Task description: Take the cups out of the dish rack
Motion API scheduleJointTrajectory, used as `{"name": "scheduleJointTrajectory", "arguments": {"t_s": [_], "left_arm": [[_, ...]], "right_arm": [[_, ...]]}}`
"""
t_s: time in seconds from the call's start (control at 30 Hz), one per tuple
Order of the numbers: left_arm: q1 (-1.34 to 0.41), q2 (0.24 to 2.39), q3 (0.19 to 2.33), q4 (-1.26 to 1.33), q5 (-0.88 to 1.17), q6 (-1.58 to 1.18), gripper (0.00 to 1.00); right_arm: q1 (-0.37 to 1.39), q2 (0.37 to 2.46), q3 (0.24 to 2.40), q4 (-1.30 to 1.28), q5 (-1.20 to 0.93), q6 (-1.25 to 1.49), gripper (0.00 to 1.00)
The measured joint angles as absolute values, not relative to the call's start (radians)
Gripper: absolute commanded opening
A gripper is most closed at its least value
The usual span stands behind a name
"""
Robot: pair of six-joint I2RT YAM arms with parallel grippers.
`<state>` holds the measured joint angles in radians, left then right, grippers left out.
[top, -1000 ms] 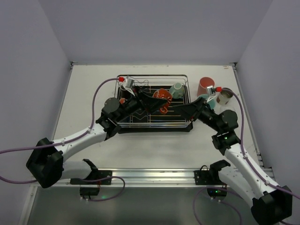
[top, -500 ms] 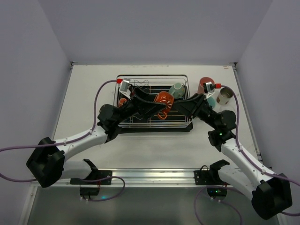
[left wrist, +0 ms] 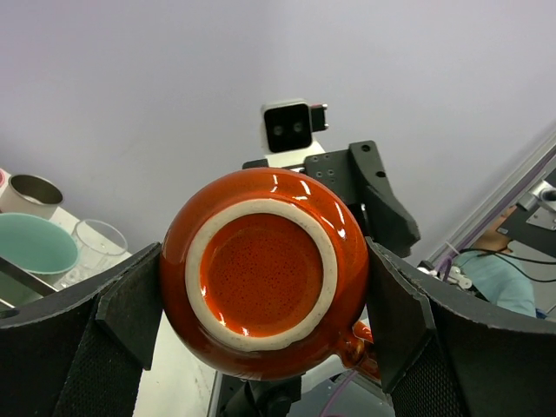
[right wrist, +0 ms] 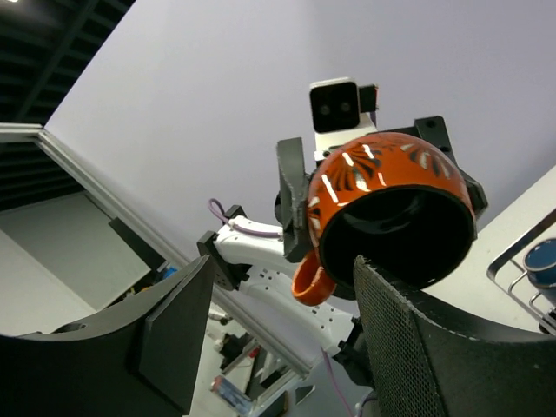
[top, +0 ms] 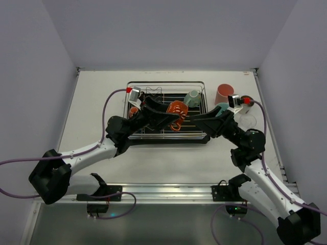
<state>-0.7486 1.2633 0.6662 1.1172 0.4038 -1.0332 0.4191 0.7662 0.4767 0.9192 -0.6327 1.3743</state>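
Observation:
My left gripper (top: 171, 116) is shut on an orange mug (top: 178, 109) and holds it on its side above the dish rack (top: 168, 83). In the left wrist view the mug's cream-ringed bottom (left wrist: 263, 274) fills the space between my fingers (left wrist: 130, 304). My right gripper (top: 196, 119) is open and faces the mug's black mouth (right wrist: 395, 213) from the right, close to it; the mug's handle (right wrist: 309, 282) hangs beyond its fingertips. A mint-green mug (top: 192, 98) lies in the rack. A pink tumbler (top: 224, 93), a mint cup (top: 221, 106) and a clear glass (top: 249, 120) stand right of the rack.
A small orange cup (top: 134, 109) sits at the rack's left end, half hidden by my left arm. A metal cup (left wrist: 30, 193) shows beside the mint cup (left wrist: 35, 243) and glass (left wrist: 95, 243) in the left wrist view. White walls close the table at left, back and right.
My left gripper has lifted the orange mug off the rack and turned it toward the right arm. My right gripper has risen a little and now faces the mug.

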Motion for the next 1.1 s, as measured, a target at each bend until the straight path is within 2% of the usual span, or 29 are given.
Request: {"name": "scheduleJointTrajectory", "arguments": {"t_s": [0.17,0.57,0.67,0.77,0.8,0.83,0.87,0.9,0.93,0.97,1.0,1.1], "left_arm": [[-0.754,1.276,0.666,1.122,0.422,-1.03,0.34],[-0.775,1.307,0.675,1.127,0.47,-0.972,0.35],[-0.781,1.314,0.687,1.113,0.472,-0.941,0.35],[-0.782,1.319,0.697,1.105,0.472,-0.918,0.38],[-0.782,1.321,0.699,1.105,0.472,-0.912,0.4],[-0.782,1.321,0.699,1.098,0.47,-0.904,0.44],[-0.782,1.322,0.699,1.091,0.466,-0.896,0.5],[-0.781,1.322,0.699,1.082,0.465,-0.892,0.63],[-0.783,1.322,0.699,1.075,0.465,-0.881,0.68],[-0.786,1.321,0.7,1.067,0.464,-0.87,0.75],[-0.788,1.319,0.701,1.056,0.464,-0.86,0.87],[-0.794,1.292,0.703,1.004,0.461,-0.823,1.0]], "right_arm": [[0.42,0.735,0.516,0.848,-0.623,1.325,0.72],[0.438,0.849,0.531,0.847,-0.62,1.347,0.68],[0.449,0.877,0.537,0.855,-0.62,1.354,0.59],[0.458,0.915,0.546,0.885,-0.619,1.37,0.44],[0.459,0.926,0.546,0.894,-0.619,1.381,0.38],[0.461,0.934,0.546,0.911,-0.617,1.39,0.29],[0.462,0.937,0.546,0.921,-0.613,1.398,0.25],[0.466,0.938,0.546,0.931,-0.609,1.407,0.2],[0.467,0.937,0.545,0.936,-0.608,1.413,0.15],[0.47,0.936,0.545,0.936,-0.604,1.416,0.14],[0.472,0.934,0.545,0.934,-0.603,1.417,0.12],[0.477,0.91,0.536,0.912,-0.596,1.405,0.06]]}}
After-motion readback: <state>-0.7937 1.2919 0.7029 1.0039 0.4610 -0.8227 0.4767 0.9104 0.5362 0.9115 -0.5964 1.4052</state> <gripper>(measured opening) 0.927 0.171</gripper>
